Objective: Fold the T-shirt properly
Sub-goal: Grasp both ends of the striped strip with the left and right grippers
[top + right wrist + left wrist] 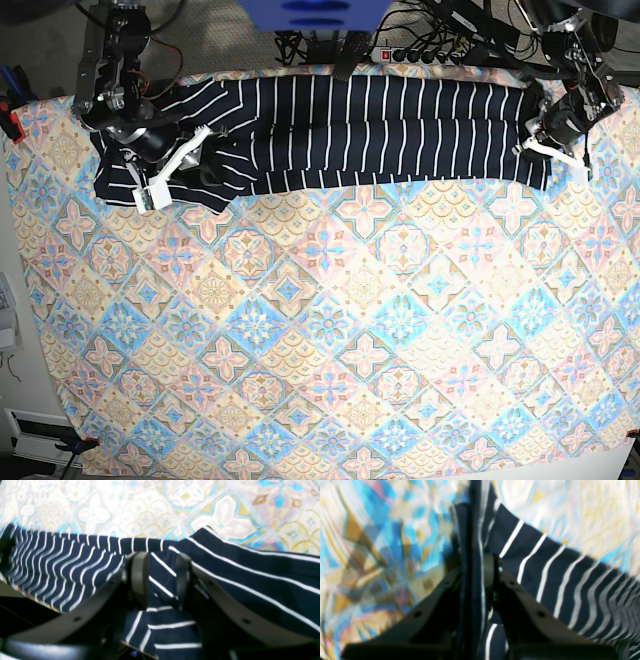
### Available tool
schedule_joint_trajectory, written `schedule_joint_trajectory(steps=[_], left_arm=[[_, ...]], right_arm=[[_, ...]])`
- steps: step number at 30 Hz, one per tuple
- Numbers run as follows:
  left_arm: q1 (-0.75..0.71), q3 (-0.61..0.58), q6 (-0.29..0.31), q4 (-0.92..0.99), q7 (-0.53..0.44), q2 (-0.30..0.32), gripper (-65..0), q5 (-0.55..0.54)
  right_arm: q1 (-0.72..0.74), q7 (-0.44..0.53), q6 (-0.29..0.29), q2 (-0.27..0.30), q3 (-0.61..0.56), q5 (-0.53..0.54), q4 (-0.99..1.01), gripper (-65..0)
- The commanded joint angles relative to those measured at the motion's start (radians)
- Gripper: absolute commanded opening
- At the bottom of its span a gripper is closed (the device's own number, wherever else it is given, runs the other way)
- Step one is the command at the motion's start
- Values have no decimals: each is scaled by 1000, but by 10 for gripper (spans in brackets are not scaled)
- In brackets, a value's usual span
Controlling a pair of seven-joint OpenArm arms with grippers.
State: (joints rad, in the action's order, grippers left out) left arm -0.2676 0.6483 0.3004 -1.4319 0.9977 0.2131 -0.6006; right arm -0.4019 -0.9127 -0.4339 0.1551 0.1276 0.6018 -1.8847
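Observation:
The dark navy T-shirt (380, 130) with thin white stripes lies stretched in a long band across the far side of the table. My left gripper (535, 145) is at its right end. In the left wrist view this gripper (476, 562) is shut on a pinched vertical fold of the T-shirt (545, 567), and the picture is blurred. My right gripper (200, 150) is at the shirt's left end, by the sleeve. In the right wrist view its fingers (140, 575) stand a little apart with nothing between them, and the T-shirt (250, 562) lies below the gripper (162, 577).
A pastel diamond-patterned tablecloth (330, 330) covers the table. Behind the far edge are a power strip (420, 52), cables and a blue object (315, 15). A red clamp (10, 125) sits on the left edge.

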Motion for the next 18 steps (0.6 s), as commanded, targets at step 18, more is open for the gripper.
schedule_joint_trajectory(steps=[18], left_arm=[[-35, 149, 4, -255, 36, -4, -650, -190]], right_arm=[[5, 19, -6, 10, -29, 14, -19, -469]])
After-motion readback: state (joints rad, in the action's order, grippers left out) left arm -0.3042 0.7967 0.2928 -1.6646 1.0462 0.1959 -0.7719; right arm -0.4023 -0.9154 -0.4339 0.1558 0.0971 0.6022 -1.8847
